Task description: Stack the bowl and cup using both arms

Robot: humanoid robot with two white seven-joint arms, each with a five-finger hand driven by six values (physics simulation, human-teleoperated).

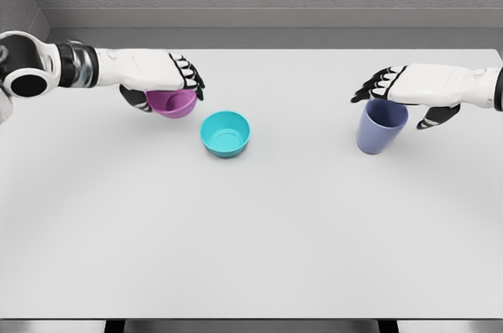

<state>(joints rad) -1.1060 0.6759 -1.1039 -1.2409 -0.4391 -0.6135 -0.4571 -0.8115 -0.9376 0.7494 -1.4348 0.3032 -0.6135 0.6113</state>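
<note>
Left hand (161, 78) grasps the purple bowl (174, 104) from above, at far left of the white counter (251, 231). Teal bowl (225, 133) sits just right of it, apart, upright. Right hand (409, 85) hovers over the blue cup (380, 127), far right.

left hand (161, 82) — fingers curled, palm down | right hand (405, 89) — fingers curled, palm down

Smooth matt plastic-looking purple bowl (174, 103), teal bowl (225, 133), blue cup (380, 128), matt white table (251, 231)
</note>
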